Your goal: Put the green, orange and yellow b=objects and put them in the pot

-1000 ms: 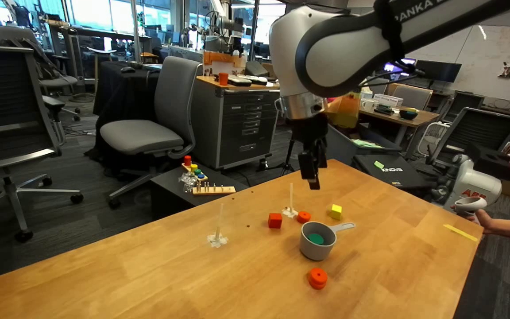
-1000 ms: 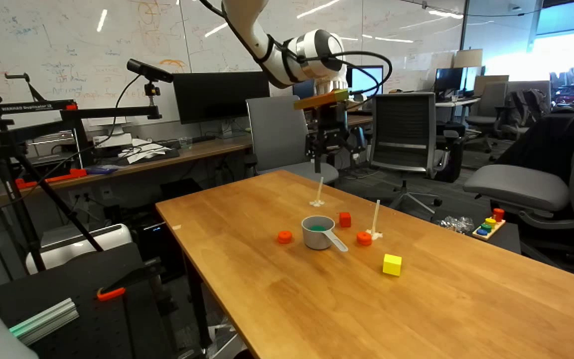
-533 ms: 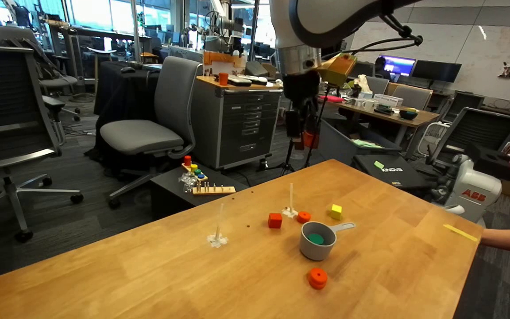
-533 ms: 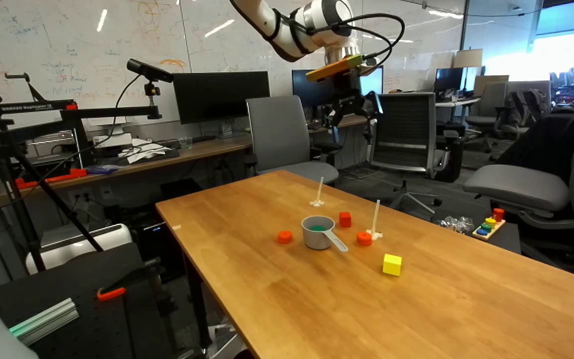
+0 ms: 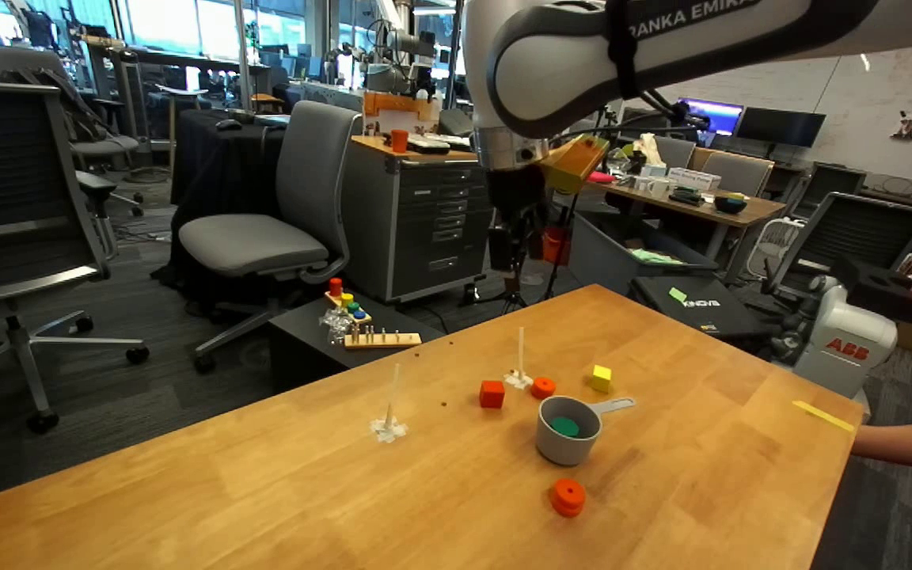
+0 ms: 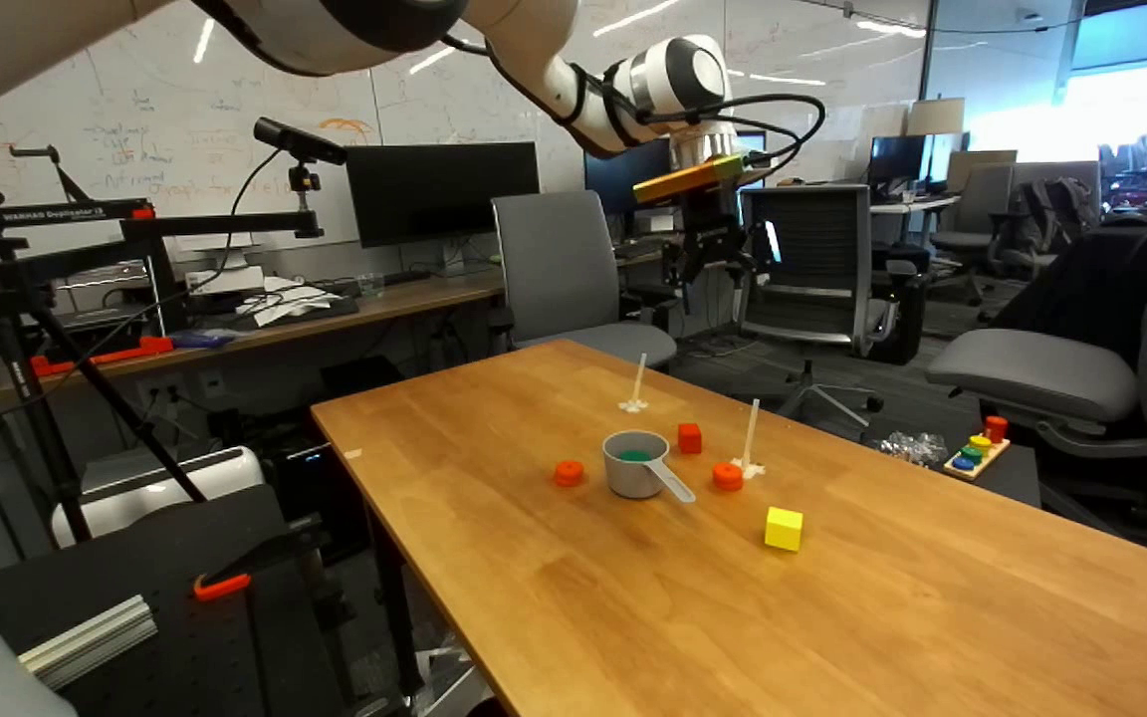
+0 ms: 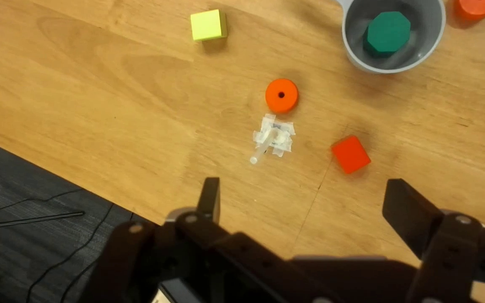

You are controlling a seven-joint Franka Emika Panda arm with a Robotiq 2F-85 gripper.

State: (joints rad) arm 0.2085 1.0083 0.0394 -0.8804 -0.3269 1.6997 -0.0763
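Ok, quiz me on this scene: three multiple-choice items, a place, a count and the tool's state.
1. Where is the green block?
A) on the floor
B) in the pot
C) on a chair

2. How many thin pegs show on the table?
A) one
B) three
C) two

3. How is the tool?
A) open
B) shut
C) gripping the yellow cube

1 B: the wrist view shows it inside.
2 C: both exterior views show two.
3 A: its fingers stand apart in the wrist view.

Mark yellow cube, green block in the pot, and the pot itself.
Yellow cube [image 7: 206,25]: wrist view, top face
Green octagonal block [image 7: 389,32]: wrist view, top face
Gray pot [image 6: 625,481]: in an exterior view, outer wall
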